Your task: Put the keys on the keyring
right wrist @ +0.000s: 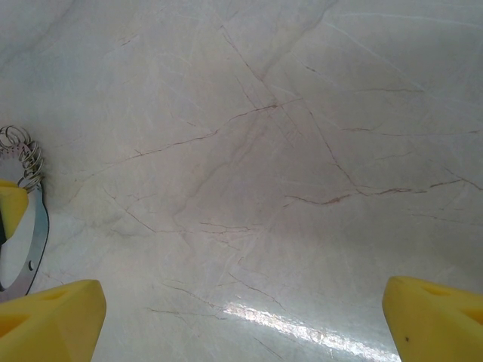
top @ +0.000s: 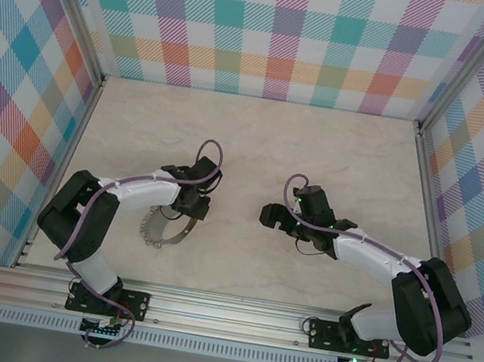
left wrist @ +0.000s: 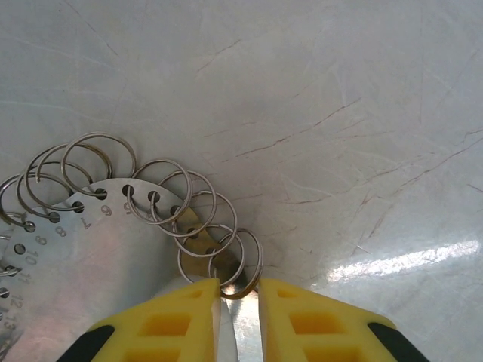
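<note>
**Left arm.** The left fingers are set to a narrow gap. The rim of the keyring lies between their yellow tips, and a strip of silver metal shows in the gap. In the top view, the left fingers are located at the far right edge of the keyring.

**Right arm.** The right fingers are spread wide, one at each lower corner of the right wrist view, with bare worktop between them. Nothing is held. In the top view, the right fingers point toward the left arm and are well apart from the keyring.

**Keyring.** The keyring is found on the pale, veined worktop, in front of the left arm's base and left of centre. It is a flat silver band with numbered holes along its rim. Small split rings are threaded through many of the visible holes, which gives the rim its bumpy outline. In the right wrist view, the keyring appears at the left edge, beside one yellow tip of the left fingers.

**Keys.** A yellowish patch is seen through two of the small split rings near the left fingertips. Whether it is a key cannot be told.
</note>
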You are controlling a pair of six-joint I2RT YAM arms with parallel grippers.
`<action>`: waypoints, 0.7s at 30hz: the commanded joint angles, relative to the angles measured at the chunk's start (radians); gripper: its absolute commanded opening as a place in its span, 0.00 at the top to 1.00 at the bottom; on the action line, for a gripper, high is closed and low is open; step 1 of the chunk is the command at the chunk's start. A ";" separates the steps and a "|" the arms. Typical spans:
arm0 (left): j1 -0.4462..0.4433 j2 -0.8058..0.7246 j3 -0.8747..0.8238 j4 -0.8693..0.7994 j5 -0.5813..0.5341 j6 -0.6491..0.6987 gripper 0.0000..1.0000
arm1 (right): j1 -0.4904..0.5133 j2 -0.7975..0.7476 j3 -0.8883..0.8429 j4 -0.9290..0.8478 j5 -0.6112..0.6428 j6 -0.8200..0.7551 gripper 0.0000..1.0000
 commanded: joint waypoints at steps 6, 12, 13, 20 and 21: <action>-0.008 0.017 -0.013 0.015 -0.052 -0.018 0.76 | 0.006 0.010 -0.004 0.022 -0.017 0.004 0.06; -0.008 0.019 -0.007 0.008 -0.075 -0.019 0.72 | 0.006 0.013 -0.006 0.027 -0.019 0.003 0.06; -0.008 0.021 -0.004 0.006 -0.078 -0.019 0.71 | 0.007 0.014 -0.005 0.027 -0.020 0.003 0.06; -0.008 0.028 0.010 0.006 -0.102 -0.020 0.72 | 0.006 0.018 -0.006 0.032 -0.022 0.003 0.06; -0.008 0.031 0.013 0.006 -0.105 -0.020 0.72 | 0.006 0.018 -0.006 0.032 -0.022 0.003 0.06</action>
